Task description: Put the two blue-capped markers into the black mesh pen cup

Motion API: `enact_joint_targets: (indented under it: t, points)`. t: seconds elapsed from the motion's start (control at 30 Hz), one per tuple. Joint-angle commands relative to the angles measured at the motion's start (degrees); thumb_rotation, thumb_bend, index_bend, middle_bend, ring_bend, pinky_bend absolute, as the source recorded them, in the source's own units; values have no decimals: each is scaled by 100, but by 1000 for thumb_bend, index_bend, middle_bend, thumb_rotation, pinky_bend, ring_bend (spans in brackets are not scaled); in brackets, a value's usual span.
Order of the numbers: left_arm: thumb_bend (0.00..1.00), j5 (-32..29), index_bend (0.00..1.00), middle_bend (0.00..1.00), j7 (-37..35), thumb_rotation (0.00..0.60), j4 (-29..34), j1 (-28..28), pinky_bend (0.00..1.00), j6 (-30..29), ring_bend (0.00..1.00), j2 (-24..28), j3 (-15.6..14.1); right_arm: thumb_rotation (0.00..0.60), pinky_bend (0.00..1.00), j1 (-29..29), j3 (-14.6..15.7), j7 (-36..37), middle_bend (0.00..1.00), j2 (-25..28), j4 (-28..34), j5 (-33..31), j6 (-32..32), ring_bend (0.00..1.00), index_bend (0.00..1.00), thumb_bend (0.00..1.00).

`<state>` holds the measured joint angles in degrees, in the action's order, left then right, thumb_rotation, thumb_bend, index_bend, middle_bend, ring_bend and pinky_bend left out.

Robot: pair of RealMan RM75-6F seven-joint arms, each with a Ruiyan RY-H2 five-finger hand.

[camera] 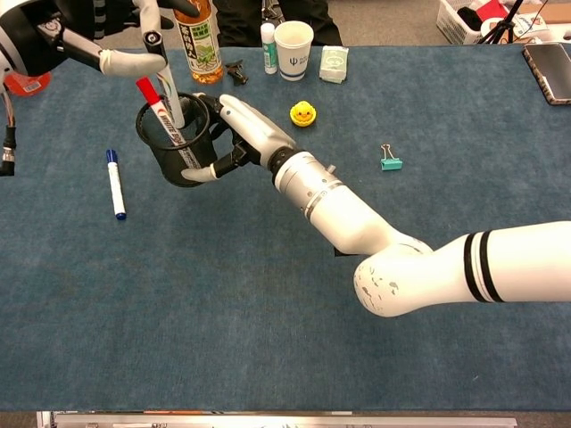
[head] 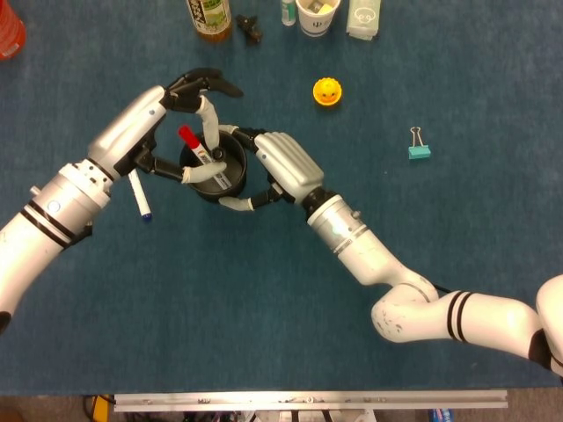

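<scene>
My right hand (head: 283,165) (camera: 251,127) grips the black mesh pen cup (head: 218,182) (camera: 179,161) from its right side, and the cup is slightly tilted. A red-capped marker (head: 192,142) (camera: 153,96) stands in the cup. My left hand (head: 187,95) (camera: 125,57) is above the cup's rim and pinches a white marker (head: 210,132) (camera: 174,105). The lower end of this marker is inside the cup, and its black upper end is in view. A blue-capped marker (head: 139,197) (camera: 115,183) lies on the blue table left of the cup.
Along the far edge stand a tea bottle (head: 209,18) (camera: 198,40), a small white bottle (camera: 268,49), a paper cup (head: 317,13) (camera: 293,49) and a pale packet (camera: 334,64). A yellow duck (head: 327,90) (camera: 303,113) and a teal binder clip (head: 419,145) (camera: 390,159) lie to the right.
</scene>
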<state>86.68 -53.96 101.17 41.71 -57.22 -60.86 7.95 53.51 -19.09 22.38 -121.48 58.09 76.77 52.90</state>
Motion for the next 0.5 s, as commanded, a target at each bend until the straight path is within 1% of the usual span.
enact_joint_targets:
  t: [0.03, 0.1, 0.2, 0.3, 0.37, 0.43, 0.5]
  points:
    - [238, 59, 531, 170, 24, 600, -31, -11, 85, -12, 25, -4, -24, 600, 306, -4, 4, 8, 415, 9, 7, 5, 3, 335, 422, 454]
    - [237, 101, 449, 121, -2, 600, -47, -23, 65, -29, 1, -2, -40, 600, 306, -8, 7, 6, 415, 21, 14, 10, 10, 335, 422, 454]
    - [237, 152, 401, 93, -25, 600, -78, -37, 53, -57, 0, 9, -56, 600, 306, -17, 9, 8, 415, 37, 23, 5, 11, 335, 422, 454]
    - [237, 172, 303, 62, -47, 600, -89, -42, 46, -54, 0, 31, -70, 600, 306, -32, 25, 3, 415, 58, 37, 11, 22, 335, 422, 454]
    - [237, 217, 261, 52, -63, 600, -85, -46, 44, -59, 0, 95, -82, 600, 306, -57, 41, 16, 415, 102, 53, 19, 30, 335, 422, 454]
    - [236, 296, 237, 47, -25, 600, -96, -62, 44, -95, 0, 187, -103, 600, 306, -88, 58, 17, 415, 169, 54, 30, 44, 335, 422, 454]
    - [237, 390, 238, 49, 105, 600, -132, -112, 44, -194, 0, 303, -129, 600, 306, -140, 83, 35, 415, 292, 82, 54, 67, 335, 422, 454]
